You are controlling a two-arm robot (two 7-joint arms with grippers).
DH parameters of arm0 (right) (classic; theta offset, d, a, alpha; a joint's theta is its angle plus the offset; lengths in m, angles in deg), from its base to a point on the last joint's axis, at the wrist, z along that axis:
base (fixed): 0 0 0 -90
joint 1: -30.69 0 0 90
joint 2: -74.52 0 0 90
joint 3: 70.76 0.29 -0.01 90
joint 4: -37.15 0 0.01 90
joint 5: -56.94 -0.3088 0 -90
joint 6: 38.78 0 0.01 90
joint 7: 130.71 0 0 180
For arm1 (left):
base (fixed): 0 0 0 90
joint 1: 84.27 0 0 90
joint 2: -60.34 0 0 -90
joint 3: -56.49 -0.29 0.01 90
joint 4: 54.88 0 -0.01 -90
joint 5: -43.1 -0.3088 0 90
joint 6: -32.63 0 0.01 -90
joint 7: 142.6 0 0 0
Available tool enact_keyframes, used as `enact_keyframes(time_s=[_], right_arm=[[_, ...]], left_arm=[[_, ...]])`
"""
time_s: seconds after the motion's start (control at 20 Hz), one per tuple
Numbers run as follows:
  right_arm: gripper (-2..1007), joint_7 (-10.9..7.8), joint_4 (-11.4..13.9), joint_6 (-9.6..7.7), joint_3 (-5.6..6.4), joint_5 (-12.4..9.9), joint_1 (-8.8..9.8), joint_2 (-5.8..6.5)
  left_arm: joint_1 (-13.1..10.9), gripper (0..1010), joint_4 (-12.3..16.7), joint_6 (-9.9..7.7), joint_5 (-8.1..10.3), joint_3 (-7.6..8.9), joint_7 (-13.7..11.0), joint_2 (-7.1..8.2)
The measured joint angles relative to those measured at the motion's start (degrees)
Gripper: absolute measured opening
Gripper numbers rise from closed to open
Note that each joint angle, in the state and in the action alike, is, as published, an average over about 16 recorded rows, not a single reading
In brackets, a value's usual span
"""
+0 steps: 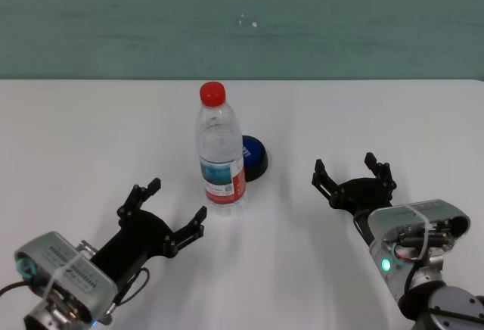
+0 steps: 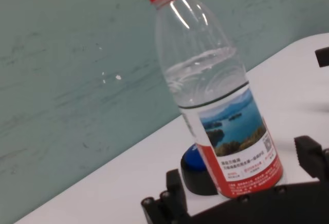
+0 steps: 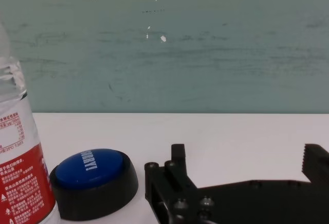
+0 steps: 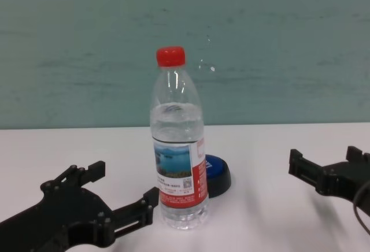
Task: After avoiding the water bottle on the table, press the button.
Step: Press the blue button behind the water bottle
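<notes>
White table (image 1: 91, 133) below a teal wall, with both grippers spread apart and nothing held.

At the lower left of the head view the left gripper (image 1: 170, 213) is seen with fingers parted, just beside the base of the water bottle (image 1: 221, 148) but apart from it. At the lower right the right gripper (image 1: 354, 175) is likewise spread wide, clear of everything. The bottle is stood upright at the frame's centre; the button (image 1: 254, 156) is set just behind it to the right, partly hidden.
</notes>
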Motion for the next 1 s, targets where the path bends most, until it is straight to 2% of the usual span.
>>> enact_keyframes(time_s=[0.3,0.55,0.8,1.0], right_arm=[[1004,0.0,0.0,0.0,0.0,0.0,0.0,0.0],[1004,0.0,0.0,0.0,0.0,0.0,0.0,0.0],[1004,0.0,0.0,0.0,0.0,0.0,0.0,0.0],[1004,0.0,0.0,0.0,0.0,0.0,0.0,0.0]], left_arm=[[-0.1,1000,0.1,-0.1,-0.03,0.05,0.0,0.04],[-1.0,1000,1.6,-0.74,-0.18,0.41,-0.1,0.75],[-3.4,1000,4.7,-1.21,-0.01,1.55,-0.7,2.65],[-6.3,1000,7.7,-0.88,0.79,3.56,-1.5,4.87]])
